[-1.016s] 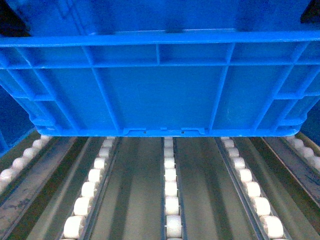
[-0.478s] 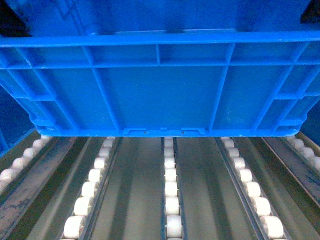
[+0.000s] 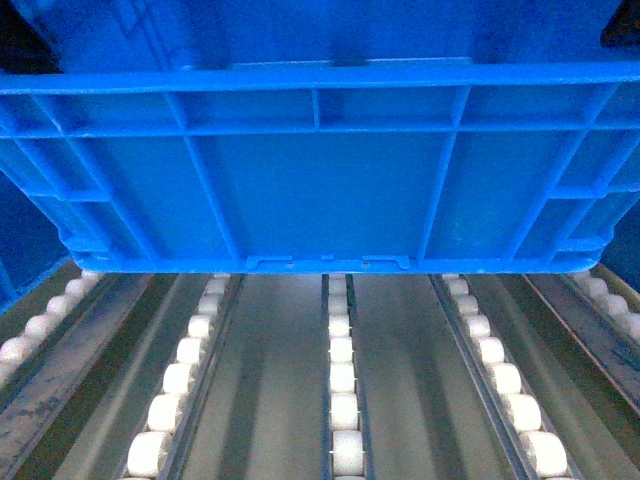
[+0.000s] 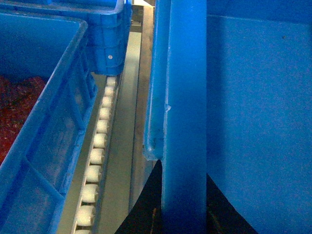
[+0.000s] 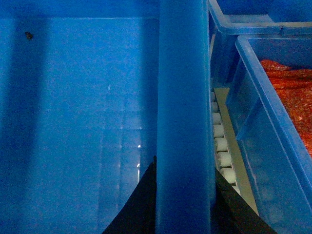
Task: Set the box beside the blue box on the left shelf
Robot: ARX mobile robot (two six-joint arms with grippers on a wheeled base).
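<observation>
1. The box (image 3: 320,170) fills the upper half of the head view, its ribbed wall facing the camera and its bottom edge over the white rollers of the shelf (image 3: 340,400).
2. Left gripper (image 4: 183,214): dark fingers straddle the box rim at the bottom centre of the left wrist view, clamped on it.
3. Right gripper (image 5: 185,209): the same grasp on the opposite rim, bottom centre.
4. A neighbouring blue crate (image 4: 44,146) with reddish contents sits at the left of the left wrist view; another (image 5: 273,126) at right of the right wrist view.
</observation>
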